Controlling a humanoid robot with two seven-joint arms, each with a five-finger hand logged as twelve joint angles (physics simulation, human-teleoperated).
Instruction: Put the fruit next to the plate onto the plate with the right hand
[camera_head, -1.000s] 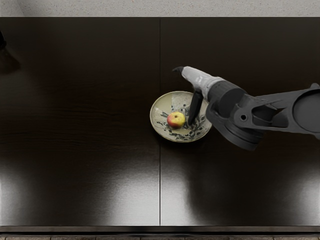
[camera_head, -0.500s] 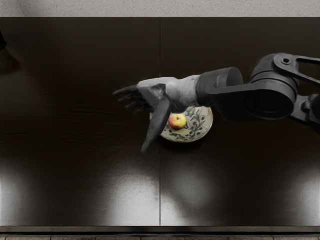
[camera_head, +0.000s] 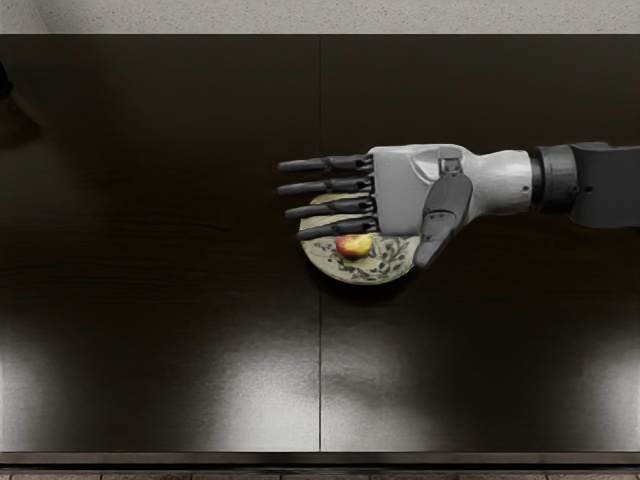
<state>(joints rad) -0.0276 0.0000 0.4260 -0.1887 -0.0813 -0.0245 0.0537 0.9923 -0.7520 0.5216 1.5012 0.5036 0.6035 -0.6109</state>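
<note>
My right hand (camera_head: 400, 195) flat, fingers splayed, empty, above round apple (camera_head: 353, 246) on patterned ceramic plate (camera_head: 385, 268); glossy dark table (camera_head: 180, 300).

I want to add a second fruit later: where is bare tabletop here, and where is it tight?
Bare tabletop lies left of the plate, right of it, and along the near edge. It is crowded only at the plate: the apple lies on it and the open right hand hovers over its far half.
</note>
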